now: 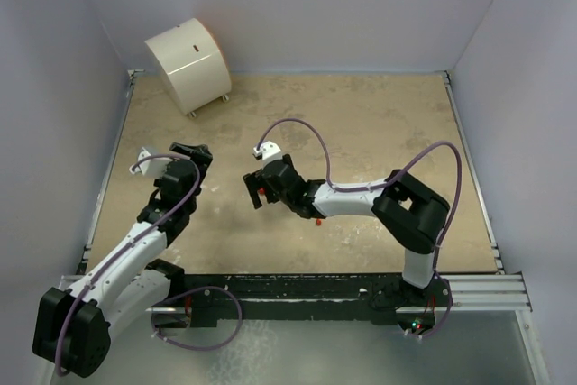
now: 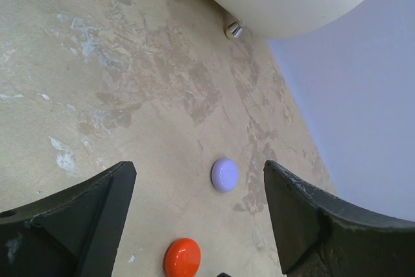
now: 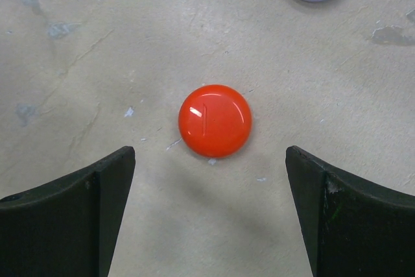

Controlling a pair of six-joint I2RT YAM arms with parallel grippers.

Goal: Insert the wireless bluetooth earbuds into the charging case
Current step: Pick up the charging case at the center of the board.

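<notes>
The right jaws, spread wide and holding nothing, hang above the closed red-orange case [image 3: 214, 120], centred apparently to grasp it; the left jaws, likewise parted and empty, frame the nearby lilac case [image 2: 224, 174] on the bench [image 3: 78, 50]; earbuds cannot be made out.

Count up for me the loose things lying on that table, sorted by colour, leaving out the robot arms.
Red-orange round case: 1
Small red-orange item: 1
Lilac round case: 1
White drum on metal feet: 1
Total: 4
</notes>
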